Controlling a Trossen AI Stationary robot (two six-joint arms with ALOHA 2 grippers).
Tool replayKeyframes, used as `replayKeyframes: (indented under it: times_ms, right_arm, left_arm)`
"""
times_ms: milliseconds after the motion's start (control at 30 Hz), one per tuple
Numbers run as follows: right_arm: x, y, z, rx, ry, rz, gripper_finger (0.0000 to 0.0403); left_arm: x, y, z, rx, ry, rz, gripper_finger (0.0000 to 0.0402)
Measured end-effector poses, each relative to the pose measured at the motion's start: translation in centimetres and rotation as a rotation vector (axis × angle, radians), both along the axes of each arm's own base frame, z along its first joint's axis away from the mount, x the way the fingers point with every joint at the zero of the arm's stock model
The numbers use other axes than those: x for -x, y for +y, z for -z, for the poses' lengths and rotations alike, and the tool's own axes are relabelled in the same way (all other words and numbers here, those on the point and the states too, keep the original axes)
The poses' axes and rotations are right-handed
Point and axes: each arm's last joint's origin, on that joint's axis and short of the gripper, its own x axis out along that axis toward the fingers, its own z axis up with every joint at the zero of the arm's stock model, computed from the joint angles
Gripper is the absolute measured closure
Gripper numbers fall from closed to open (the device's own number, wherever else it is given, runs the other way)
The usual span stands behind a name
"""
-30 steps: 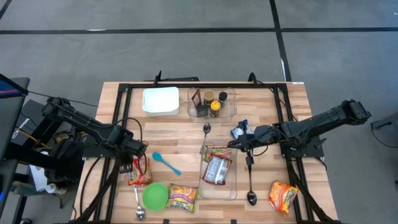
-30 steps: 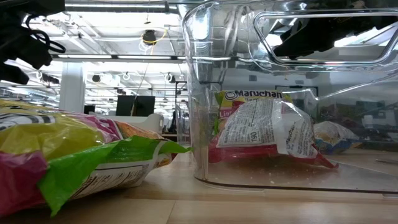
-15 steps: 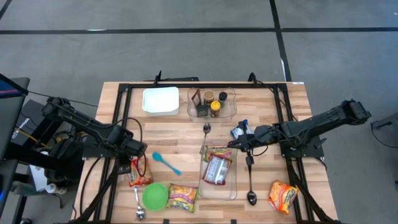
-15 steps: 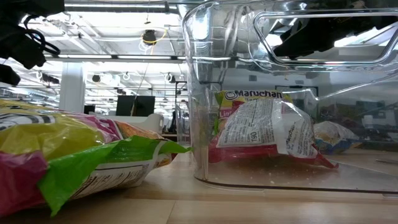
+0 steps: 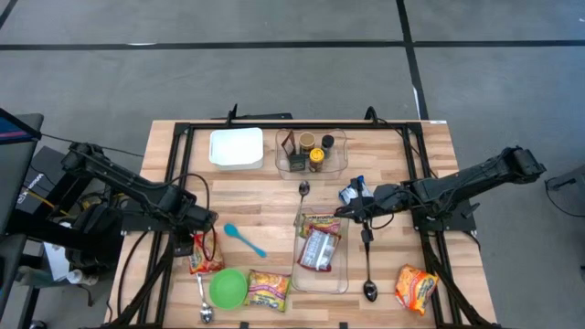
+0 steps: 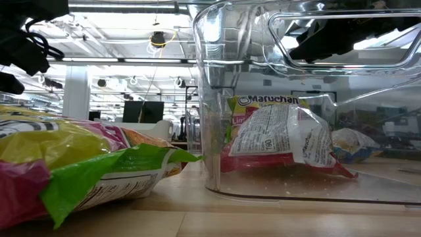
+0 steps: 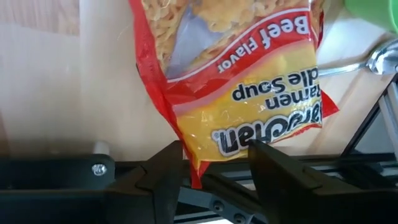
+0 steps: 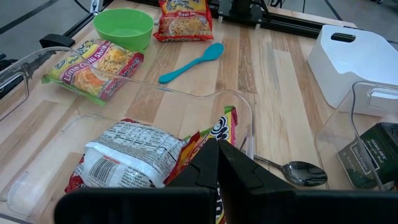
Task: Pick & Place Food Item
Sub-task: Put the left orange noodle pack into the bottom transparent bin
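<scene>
While the high view covers the whole table, it places the left gripper directly at the upper end of a red beef ramen packet, which lies flat on the wood beside the black frame rail. A green bowl sits just beyond the packet's far end, with a lime ramen packet next to it and a blue spoon just beside the gripper. The right gripper hangs at the rim of a clear container that holds two noodle packets.

From the low view, the lime ramen packet fills the foreground and the clear container stands just beside it with the noodle packets inside. Only the right gripper's fingertips can be made out here.

Seen from the left wrist view, the left gripper has its two fingers spread, one on either side of the red beef ramen packet's sealed edge. The packet's corner lies between the fingers; whether they touch it cannot be told.

Seen from the right wrist view, the right gripper has its fingers pressed together with nothing between them, poised over the noodle packets in the clear container.
</scene>
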Motion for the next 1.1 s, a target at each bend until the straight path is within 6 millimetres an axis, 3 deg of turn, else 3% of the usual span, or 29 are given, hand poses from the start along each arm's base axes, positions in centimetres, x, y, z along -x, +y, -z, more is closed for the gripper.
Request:
replayKeyframes:
  times_ms: [367,733,1100]
  right_arm:
    - [0.0,0.0,0.0,0.000,0.000,0.000,0.0403]
    - [0.0,0.0,0.0,0.000,0.000,0.000,0.0403]
    - [0.0,0.0,0.0,0.000,0.000,0.000,0.0403]
  left_arm:
    - [0.1,0.1,0.1,0.003,-0.023,0.101,0.0246]
    - [0.5,0.2,1.6,0.007,-0.033,0.137,0.0270]
    - [0.5,0.2,1.7,0.004,-0.029,0.132,0.0339]
